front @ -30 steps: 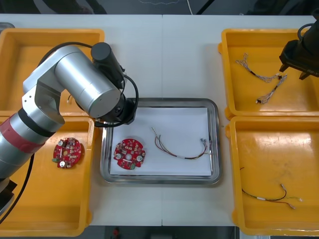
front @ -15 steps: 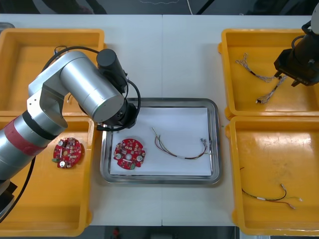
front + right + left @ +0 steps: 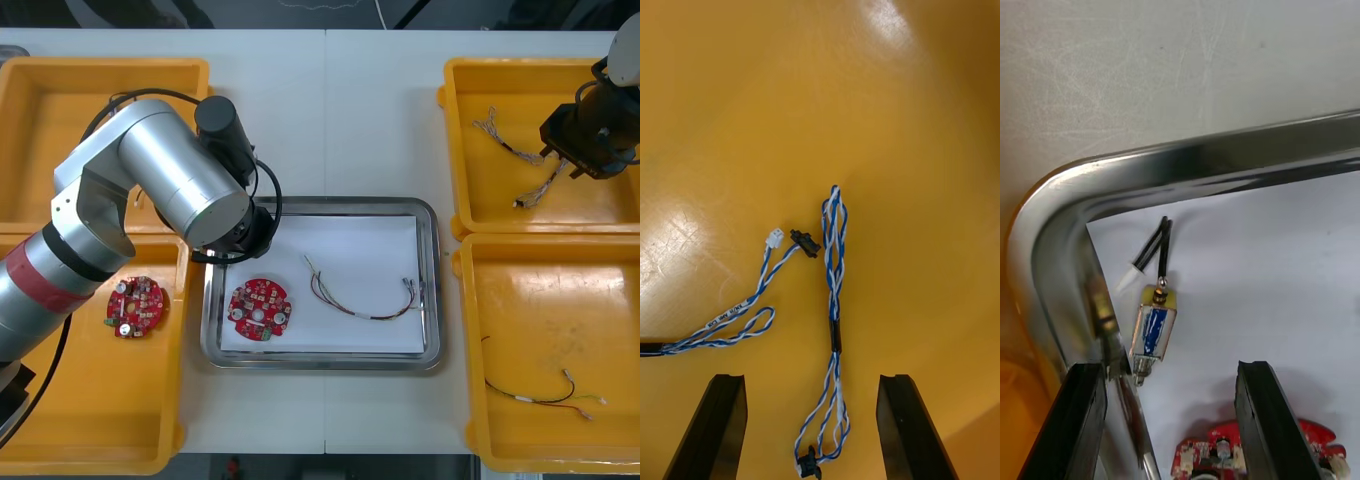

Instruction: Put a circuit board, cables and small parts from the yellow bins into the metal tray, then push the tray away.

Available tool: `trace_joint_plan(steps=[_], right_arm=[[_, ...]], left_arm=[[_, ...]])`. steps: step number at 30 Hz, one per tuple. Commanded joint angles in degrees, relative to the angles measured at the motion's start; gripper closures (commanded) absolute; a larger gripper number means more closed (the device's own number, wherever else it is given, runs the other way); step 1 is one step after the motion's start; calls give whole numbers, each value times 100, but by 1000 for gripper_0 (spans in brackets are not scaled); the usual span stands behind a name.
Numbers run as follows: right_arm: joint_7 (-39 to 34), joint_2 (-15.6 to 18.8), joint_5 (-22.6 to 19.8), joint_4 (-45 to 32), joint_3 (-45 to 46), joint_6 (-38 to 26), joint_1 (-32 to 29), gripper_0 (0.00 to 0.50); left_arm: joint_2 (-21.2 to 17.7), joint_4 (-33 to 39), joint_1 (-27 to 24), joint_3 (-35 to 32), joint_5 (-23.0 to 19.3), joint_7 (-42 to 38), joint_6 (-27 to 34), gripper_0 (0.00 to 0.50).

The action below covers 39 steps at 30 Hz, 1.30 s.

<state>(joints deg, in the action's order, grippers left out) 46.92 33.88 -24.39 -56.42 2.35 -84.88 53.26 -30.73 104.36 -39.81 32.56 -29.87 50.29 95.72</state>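
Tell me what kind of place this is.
Likely an electronics kitting bench: yellow bins of cables and a circuit board flank a metal tray; left gripper over the tray, right gripper over cables.

Room: light table [image 3: 380, 120], seam down middle; dark floor [image 3: 250, 12] beyond far edge.

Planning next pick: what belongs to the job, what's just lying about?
In play: metal tray with circuit board, cable, small metal part under left pincer; blue and white cable under right pincer.
Lying about: spare circuit board, second blue and white cable, black cable.
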Motion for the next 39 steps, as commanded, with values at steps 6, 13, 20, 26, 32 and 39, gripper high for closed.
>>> trace_joint_plan(steps=[6, 13, 20, 26, 32, 39], right_arm=[[-104, -136, 5, -71, 187, 341, -360, 0], [-236, -215, -31, -71, 187, 446, -510, 0], [-386, -285, -101, -71, 187, 490, -563, 0], [-429, -285, -171, -71, 187, 499, -694, 0], [-447, -285, -180, -71, 187, 526, -800, 500], [-403, -241, -189, -106, 196, 534, -800, 500]], left_arm=[[120, 963, 44, -874, -273, -300, 536, 0], [6, 1245, -71, -1551, -405, -300, 1054, 0], [-390, 1227, -308, -2052, -546, -274, 1428, 0], [-768, 919, -378, -2623, -704, -160, 1428, 0], [-979, 278, -431, -3124, -555, 271, 1327, 0], [-1084, -592, -475, -3265, -203, 746, 456, 0]])
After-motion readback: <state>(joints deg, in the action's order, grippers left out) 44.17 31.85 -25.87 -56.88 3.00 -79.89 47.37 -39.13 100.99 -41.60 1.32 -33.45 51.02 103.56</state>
